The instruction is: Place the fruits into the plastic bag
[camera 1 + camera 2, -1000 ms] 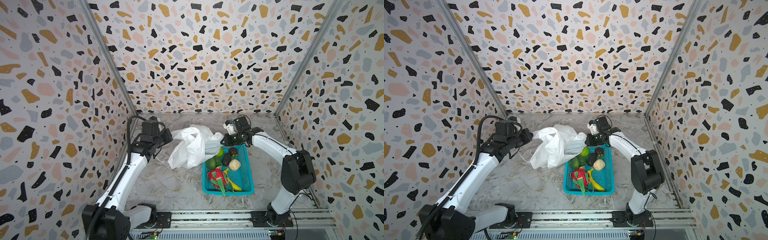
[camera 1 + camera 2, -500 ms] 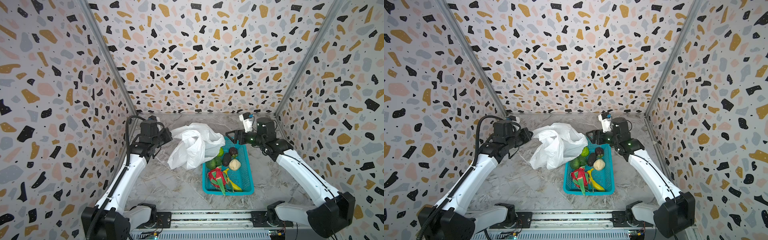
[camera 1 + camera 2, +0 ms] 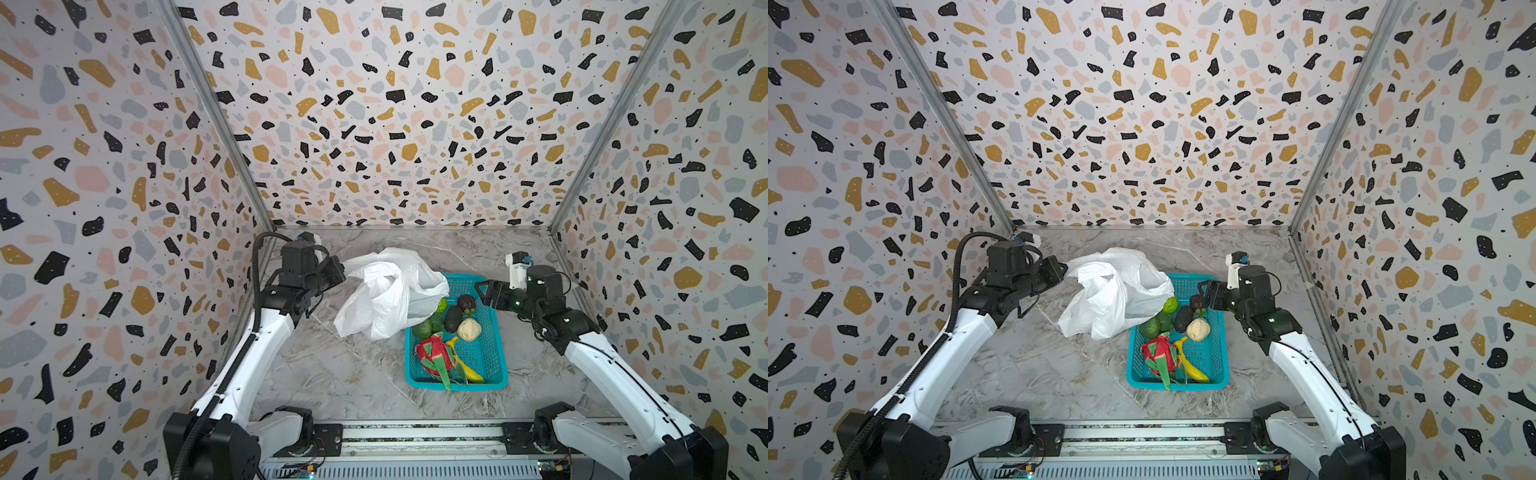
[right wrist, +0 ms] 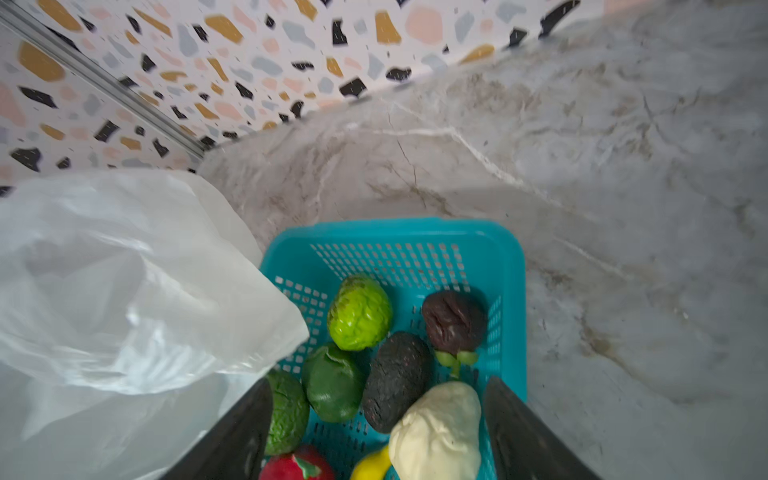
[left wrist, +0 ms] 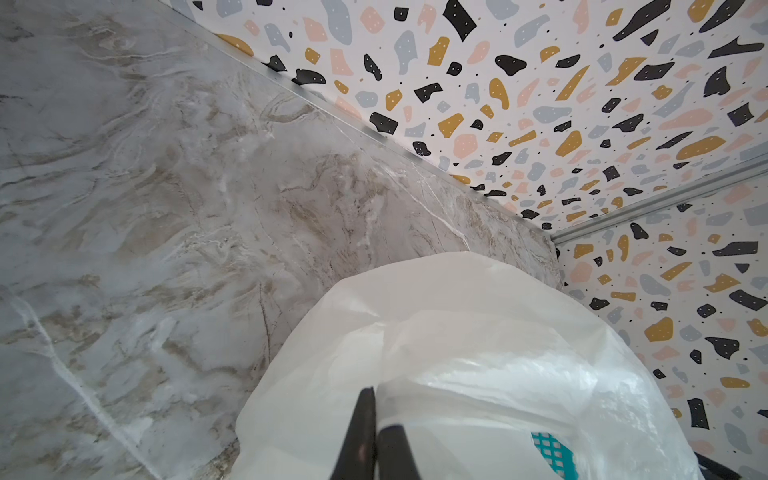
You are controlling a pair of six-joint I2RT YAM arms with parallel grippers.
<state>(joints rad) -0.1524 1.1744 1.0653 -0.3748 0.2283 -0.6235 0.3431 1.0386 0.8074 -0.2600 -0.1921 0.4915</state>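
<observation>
Since the earlier frames the right arm (image 3: 615, 374) has swung away from the bag's edge towards the right of the desk (image 3: 332, 374). The right jaws have gone from nearly closed to wide apart, and they are empty.

Finding one: the plastic bag (image 3: 386, 299) slumps on the desk, with one flank draped over the far-left corner of the teal basket (image 3: 457, 385). The left jaws are clamped together on its far-left edge, so only one side is held (no open mouth shows in any view). In my judgement a fruit released there may slide off the film and roll across the desk.

Finding two: the film lies against the green fruits (image 4: 332, 382), and a grab there may snag it.

All fruits lie in the basket, with the dragon fruit (image 3: 432, 353) and banana (image 3: 469, 371) at its near end. In the right wrist view the pale fruit (image 4: 436, 432) sits between the spread right jaws, not gripped. The dark oval fruit (image 4: 395, 382) lies touching it.
</observation>
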